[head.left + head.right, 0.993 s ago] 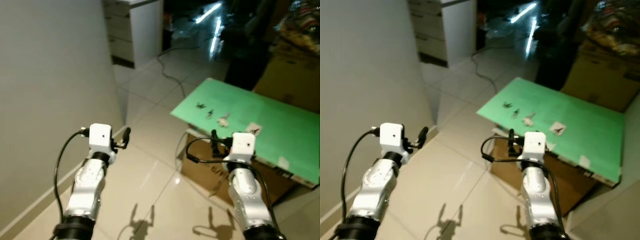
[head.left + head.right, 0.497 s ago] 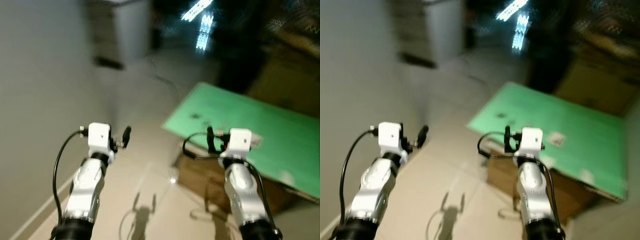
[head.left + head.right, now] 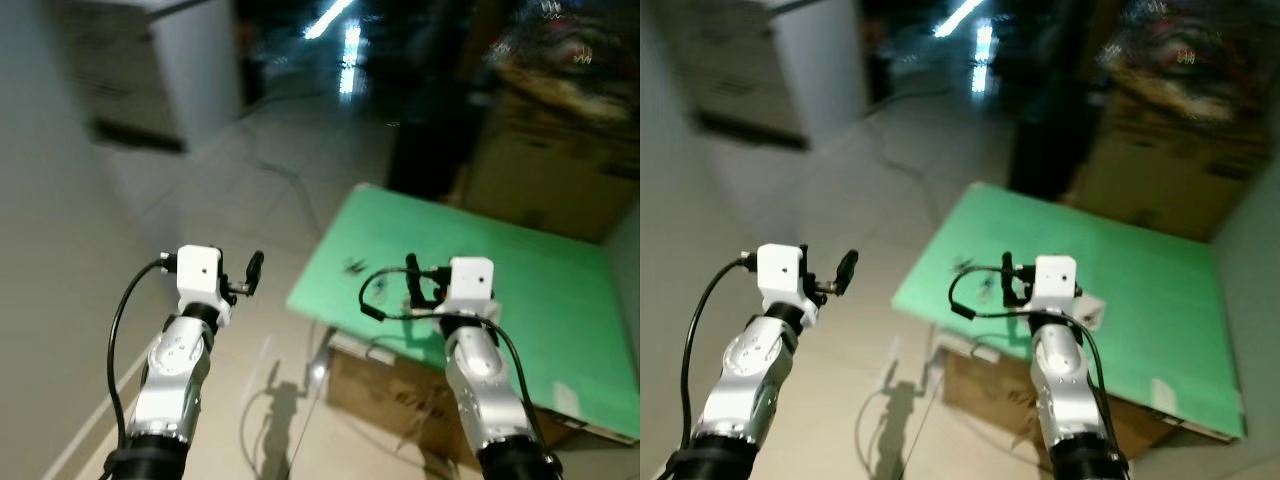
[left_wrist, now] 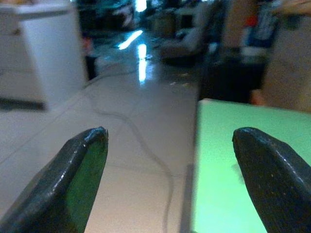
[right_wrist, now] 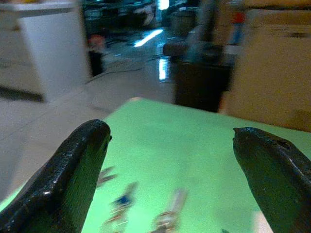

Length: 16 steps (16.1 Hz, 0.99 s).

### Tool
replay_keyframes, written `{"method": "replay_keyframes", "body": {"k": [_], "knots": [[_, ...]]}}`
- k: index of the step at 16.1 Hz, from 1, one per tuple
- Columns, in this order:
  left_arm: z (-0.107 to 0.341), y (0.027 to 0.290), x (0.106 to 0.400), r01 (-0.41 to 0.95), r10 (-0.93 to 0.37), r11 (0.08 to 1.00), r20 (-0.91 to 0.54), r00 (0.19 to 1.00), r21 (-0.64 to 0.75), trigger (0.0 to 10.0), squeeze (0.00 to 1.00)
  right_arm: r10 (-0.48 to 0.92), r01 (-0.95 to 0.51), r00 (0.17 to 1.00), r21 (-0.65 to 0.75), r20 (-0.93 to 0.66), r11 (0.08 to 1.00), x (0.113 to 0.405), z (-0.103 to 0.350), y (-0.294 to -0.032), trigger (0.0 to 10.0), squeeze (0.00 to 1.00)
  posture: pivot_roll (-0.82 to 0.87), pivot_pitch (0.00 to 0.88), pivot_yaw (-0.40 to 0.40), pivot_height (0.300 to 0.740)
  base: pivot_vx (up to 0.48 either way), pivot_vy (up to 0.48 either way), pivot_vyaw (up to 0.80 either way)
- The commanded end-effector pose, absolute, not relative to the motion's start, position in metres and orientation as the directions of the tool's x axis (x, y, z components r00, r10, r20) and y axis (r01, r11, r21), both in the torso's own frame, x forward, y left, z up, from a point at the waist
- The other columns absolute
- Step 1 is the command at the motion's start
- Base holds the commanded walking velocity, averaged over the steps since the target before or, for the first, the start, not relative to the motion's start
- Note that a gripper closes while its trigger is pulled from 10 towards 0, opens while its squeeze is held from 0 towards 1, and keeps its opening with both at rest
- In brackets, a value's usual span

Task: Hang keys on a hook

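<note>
Small keys (image 3: pixel 352 266) lie near the closest corner of a green board (image 3: pixel 520 300), a little blurred; the right wrist view has several of them (image 5: pixel 119 204) on the green just below the fingers. My right gripper (image 3: pixel 422 280) is held out over that corner, above the keys, open and with nothing in it. My left gripper (image 3: pixel 242 272) is held out over the floor tiles to the left of the board, also open and holding nothing; the left wrist view has the board's edge (image 4: pixel 243 170) beside it.
The green board rests on a cardboard box (image 3: pixel 400 400). A grey wall (image 3: pixel 40 250) runs along the left, with a white cabinet (image 3: pixel 170 80) behind it. A cable (image 3: pixel 290 185) trails over the shiny tiles. Large cardboard boxes (image 3: pixel 540 170) and a dark object (image 3: pixel 430 140) stand behind the board.
The whole picture has shifted: the camera has turned right and come closer, so the green board now sits in front of me. Both arms keep the same held-out pose.
</note>
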<state>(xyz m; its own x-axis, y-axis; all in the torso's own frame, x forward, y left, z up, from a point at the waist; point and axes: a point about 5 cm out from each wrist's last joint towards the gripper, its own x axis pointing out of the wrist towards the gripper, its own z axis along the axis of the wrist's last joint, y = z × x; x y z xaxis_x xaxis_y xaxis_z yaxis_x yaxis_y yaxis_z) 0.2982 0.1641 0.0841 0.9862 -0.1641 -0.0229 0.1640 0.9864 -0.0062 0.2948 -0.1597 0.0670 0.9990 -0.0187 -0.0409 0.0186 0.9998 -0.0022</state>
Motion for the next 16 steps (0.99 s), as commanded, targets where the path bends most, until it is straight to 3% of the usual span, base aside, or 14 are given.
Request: {"method": "replay_keyframes", "body": {"k": [1, 4, 8, 9, 11, 12, 16], "knots": [[0.086, 0.154, 0.299, 0.198, -0.198, 0.980, -0.012, 0.980, -0.017, 10.0, 0.00, -0.062, 0.062, 0.997, -0.011, -0.038, 0.998, 0.293, 0.066, -0.172, 10.0, 0.00, -0.02, 0.000, -0.003, 0.740, 0.480, 0.000, 0.00], [0.086, 0.156, 0.299, 0.189, -0.189, 0.982, -0.014, 0.982, -0.015, 10.0, 0.00, -0.068, 0.068, 0.996, -0.016, -0.049, 0.998, 0.294, 0.066, -0.173, 10.0, 0.00, -0.01, 0.000, 0.000, 0.740, 0.480, 0.000, 0.00], [0.086, 0.161, 0.301, 0.219, -0.219, 0.976, -0.034, 0.975, 0.004, 10.0, 0.00, -0.033, 0.036, 0.996, 0.034, -0.087, 0.999, 0.304, 0.066, -0.165, 10.0, 0.00, -0.01, 0.000, 0.004, 0.740, 0.000, 0.000, 0.00], [0.095, 0.155, 0.306, 0.357, -0.356, 0.932, -0.033, 0.934, 0.062, 10.0, 0.00, -0.043, 0.054, 0.987, 0.065, -0.154, 0.996, 0.307, 0.057, -0.164, 10.0, 0.00, -0.01, 0.000, 0.004, 0.740, 0.000, 0.000, 0.00], [0.106, 0.150, 0.309, 0.476, -0.474, 0.875, -0.046, 0.879, 0.086, 10.0, 0.00, -0.057, 0.080, 0.973, 0.095, -0.226, 0.992, 0.308, 0.046, -0.165, 10.0, 0.00, 0.01, 0.000, 0.004, 0.740, 0.000, 0.000, 0.00], [0.113, 0.147, 0.310, 0.573, -0.569, 0.814, -0.073, 0.819, 0.097, 10.0, 0.00, -0.032, 0.089, 0.932, 0.144, -0.362, 0.986, 0.302, 0.024, -0.161, 10.0, 0.00, 0.01, 0.000, 0.006, 0.740, 0.000, 0.000, 0.00], [0.117, 0.147, 0.307, 0.671, -0.664, 0.738, -0.104, 0.741, 0.073, 10.0, 0.00, -0.001, 0.077, 0.843, 0.120, -0.538, 0.990, 0.277, -0.014, -0.163, 10.0, 0.00, 0.01, 0.000, -0.001, 0.740, 0.000, 0.000, 0.00]]}}
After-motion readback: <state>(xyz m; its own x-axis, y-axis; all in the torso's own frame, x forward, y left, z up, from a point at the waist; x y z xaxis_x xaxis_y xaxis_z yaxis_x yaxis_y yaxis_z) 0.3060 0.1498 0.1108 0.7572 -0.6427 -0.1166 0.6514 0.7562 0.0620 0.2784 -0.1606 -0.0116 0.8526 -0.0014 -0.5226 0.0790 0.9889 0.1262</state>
